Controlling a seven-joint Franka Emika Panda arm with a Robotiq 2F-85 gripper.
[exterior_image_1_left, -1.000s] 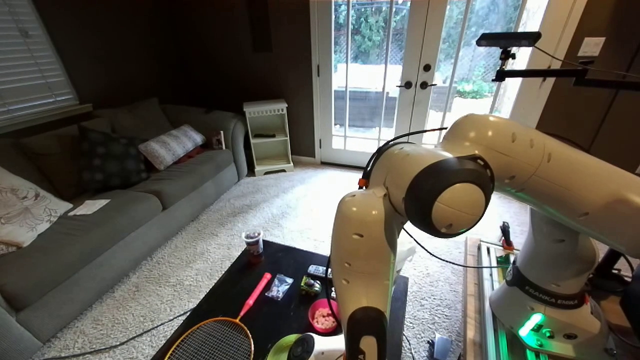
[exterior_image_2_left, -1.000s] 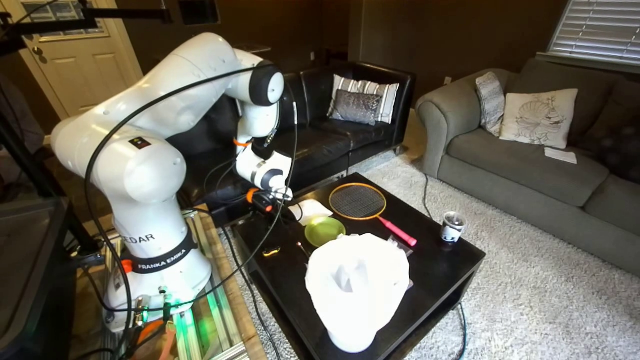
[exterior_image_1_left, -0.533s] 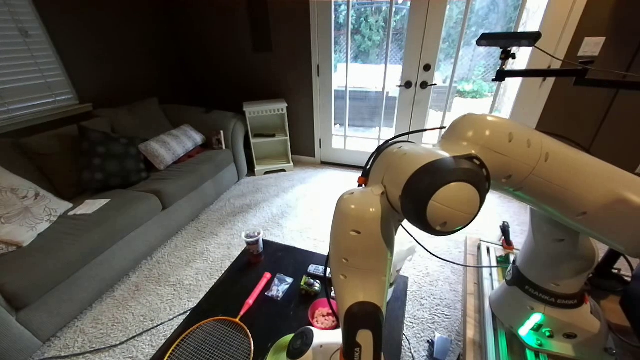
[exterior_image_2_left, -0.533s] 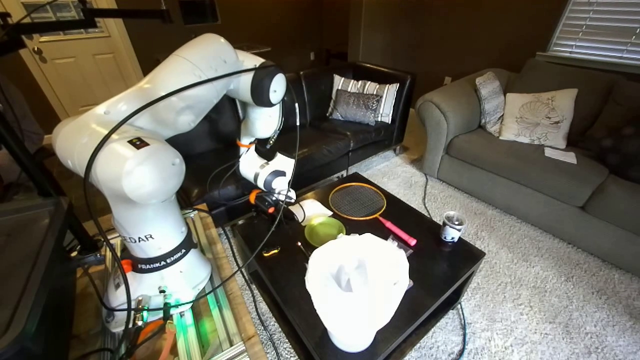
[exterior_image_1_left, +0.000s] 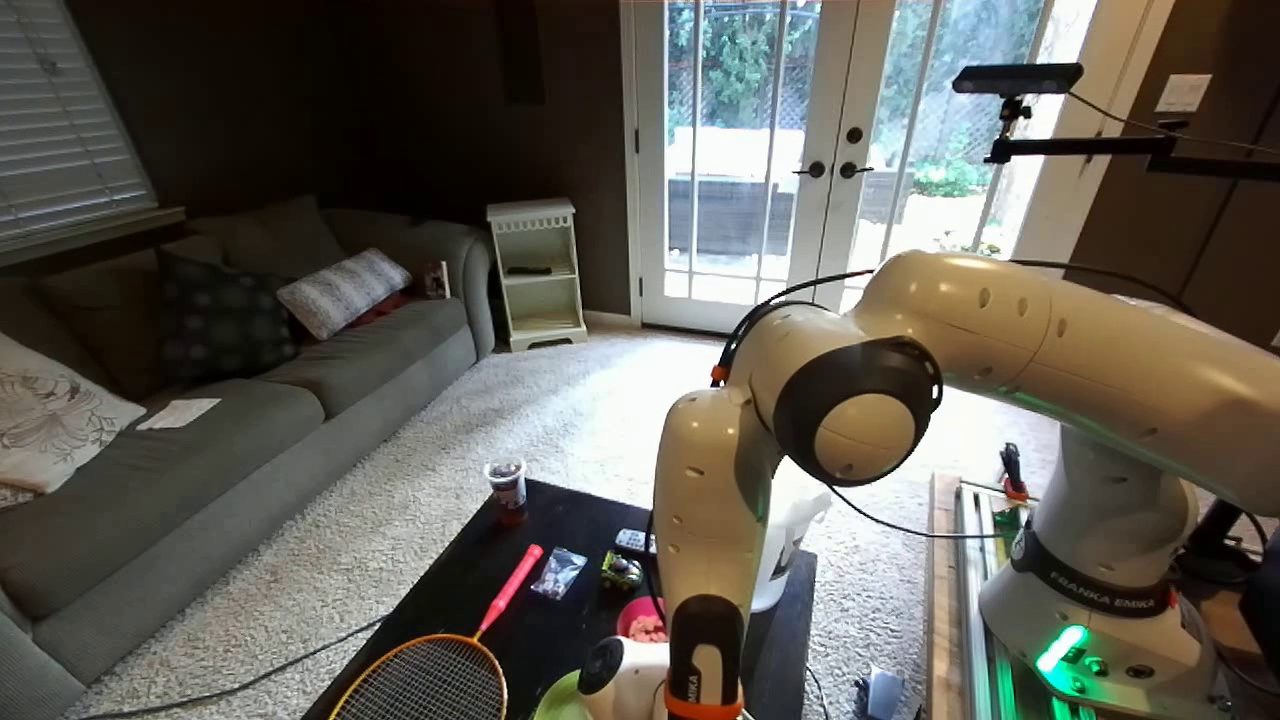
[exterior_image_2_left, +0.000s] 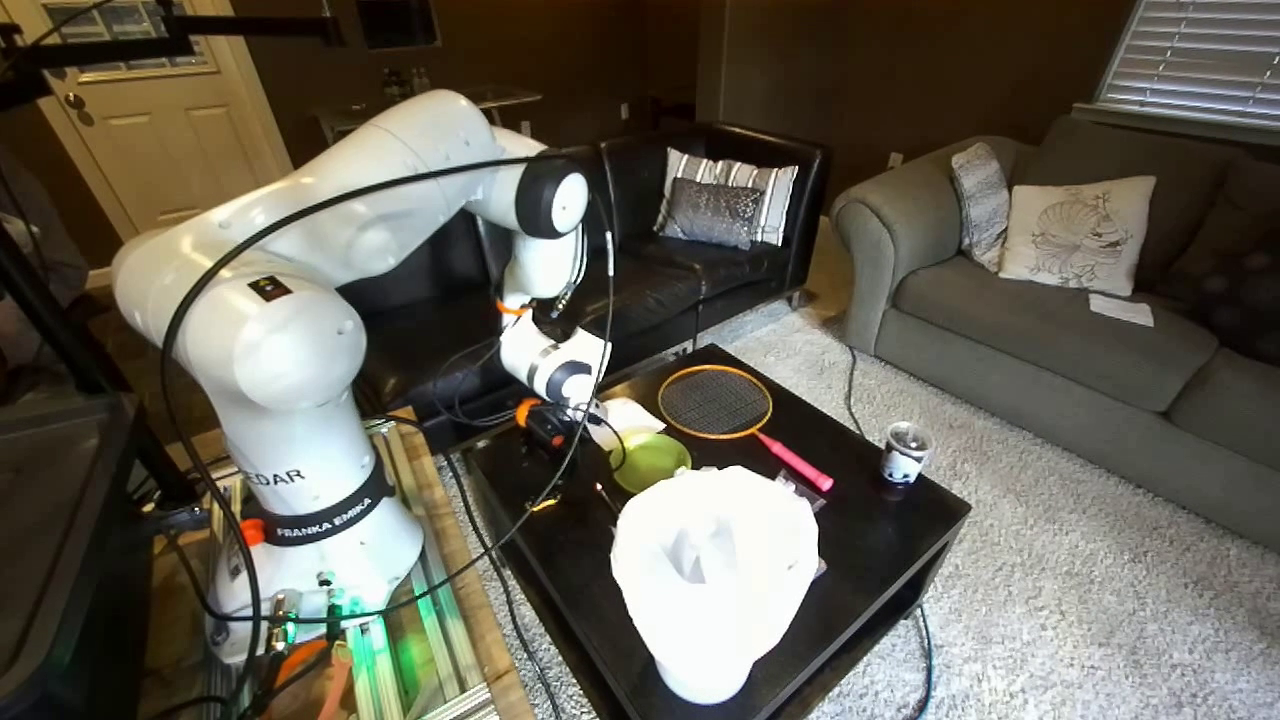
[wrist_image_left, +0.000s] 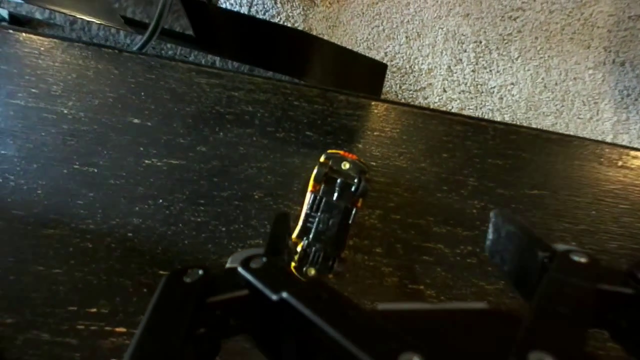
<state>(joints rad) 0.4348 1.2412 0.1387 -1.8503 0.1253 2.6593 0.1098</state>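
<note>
- Gripper (wrist_image_left: 387, 225): jaws spread wide, above the table (wrist_image_left: 150, 175);
- Car (wrist_image_left: 330, 215): underside up on the table; appears between the jaws in the wrist view — closer to one; contact cannot be told;
- Bowl (exterior_image_2_left: 655, 467): green, near bin (exterior_image_2_left: 715, 600) and racket (exterior_image_2_left: 715, 402);
- Cup (exterior_image_2_left: 905, 457): near a table corner.

a home's living room, by the look of it: a grey fabric sofa (exterior_image_2_left: 1050, 325) and a black leather couch (exterior_image_2_left: 650, 290) with cushions (exterior_image_2_left: 1077, 236), pale carpet (exterior_image_2_left: 1090, 560), a low dark bench (exterior_image_2_left: 860, 545), and glazed double doors (exterior_image_1_left: 812, 230) onto greenery (exterior_image_1_left: 735, 50).
</note>
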